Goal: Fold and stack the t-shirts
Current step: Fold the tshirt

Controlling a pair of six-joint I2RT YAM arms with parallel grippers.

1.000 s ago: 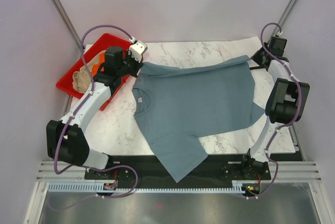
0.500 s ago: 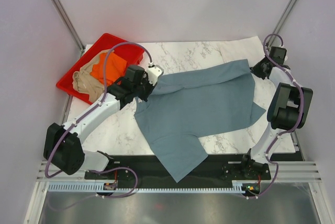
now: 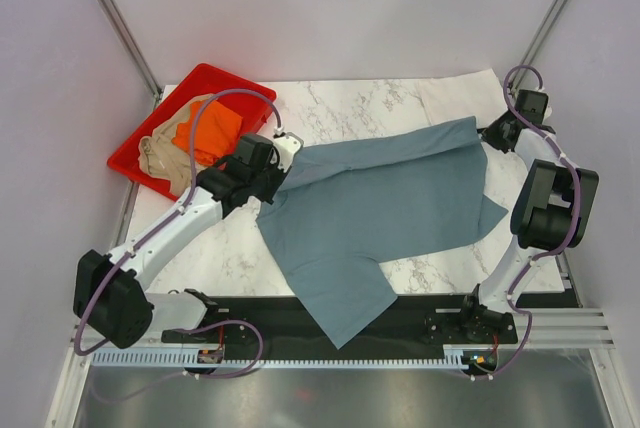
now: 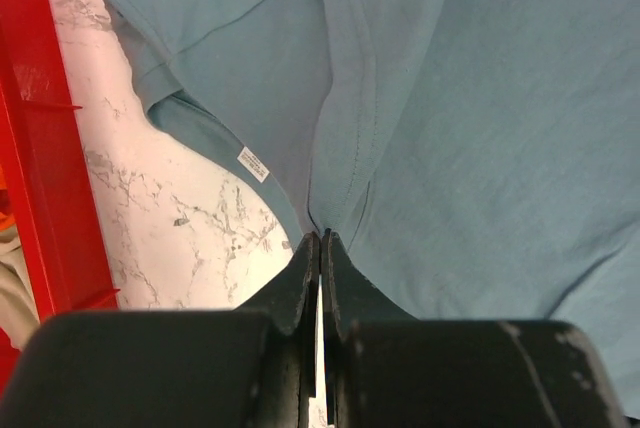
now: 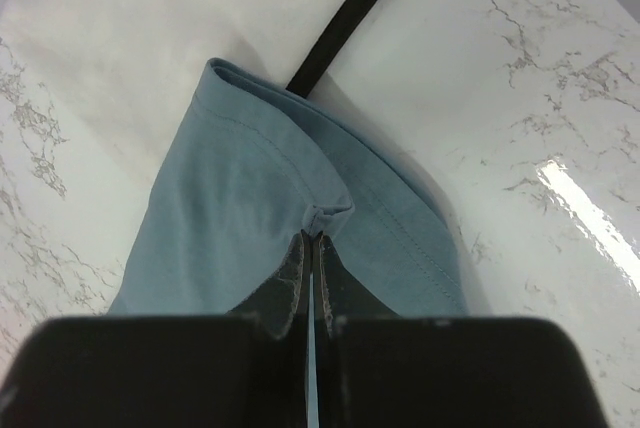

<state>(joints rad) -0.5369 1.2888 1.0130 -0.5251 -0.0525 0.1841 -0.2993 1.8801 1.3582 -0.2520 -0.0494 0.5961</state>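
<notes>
Step in hand: by my reading, you are lowering one long edge of the blue-grey t-shirt [image 3: 380, 198] to lay it down for a first fold.
Left tool: the left tool [image 4: 319, 240] is clamped on a gathered pinch of the shirt near its neckline, on the left half of the table [image 3: 350, 98].
Right tool: the right tool [image 5: 311, 240] is clamped on a hemmed corner of the same shirt, near the table's far right corner.
Shirt's place: it lies slanted across the middle of the table, and a flap of it hangs over the near edge.
Other shirts: the orange t-shirt [image 3: 208, 131] and the tan t-shirt [image 3: 160, 153] lie in the red tray [image 3: 215, 76] at the far left corner.
Doing it well: move both tools at the same height and pace, so the held edge runs taut and straight between them. Lay that edge down parallel to the near edge of the table. Let go only once the cloth rests flat.
Watch for: the left pinch looks bunched, so a crease may be folded in. The overhanging flap could also drag the shirt off the table.
</notes>
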